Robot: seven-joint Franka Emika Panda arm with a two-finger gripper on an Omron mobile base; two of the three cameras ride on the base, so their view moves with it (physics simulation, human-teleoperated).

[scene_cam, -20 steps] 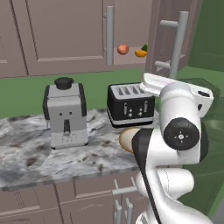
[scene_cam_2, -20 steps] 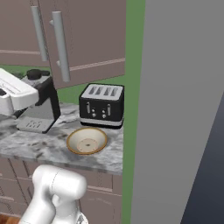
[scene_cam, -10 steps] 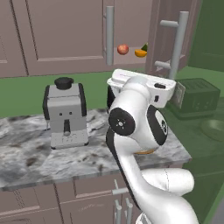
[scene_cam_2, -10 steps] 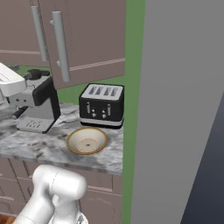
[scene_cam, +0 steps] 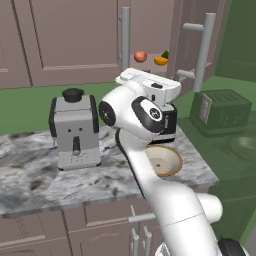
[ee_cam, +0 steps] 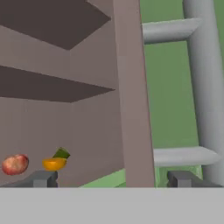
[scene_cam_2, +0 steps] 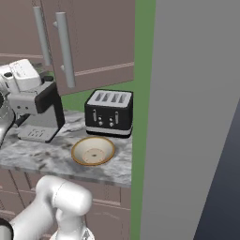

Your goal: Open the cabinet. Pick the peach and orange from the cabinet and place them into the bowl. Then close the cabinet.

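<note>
The cabinet (scene_cam: 75, 40) has its right door (scene_cam: 192, 45) swung open, and the edge of that door (ee_cam: 133, 96) runs up the middle of the hand view. On the shelf inside lie the peach (scene_cam: 140, 56) and the orange (scene_cam: 160, 60). In the hand view the peach (ee_cam: 15, 164) and orange (ee_cam: 54, 164) sit low on the left, some way off. My gripper (ee_cam: 113, 179) is open and holds nothing, its fingertips (ee_cam: 41, 178) wide apart. The bowl (scene_cam_2: 93, 151) stands empty on the counter below; the arm hides part of the bowl (scene_cam: 167, 162) in the left base view.
A dark green leaf sticks up from the orange. The door's long bar handle (ee_cam: 205, 87) stands at right. A black toaster (scene_cam_2: 108, 112) and a coffee machine (scene_cam: 75, 127) sit on the marble counter (scene_cam: 30, 180). A green-tinted toaster (scene_cam: 222, 110) and dish (scene_cam: 245, 145) show far right.
The arm has swung from the right side to the middle of the left base view, and the hand has turned toward the open cabinet. The jaws stay open. The fruits have not moved.
</note>
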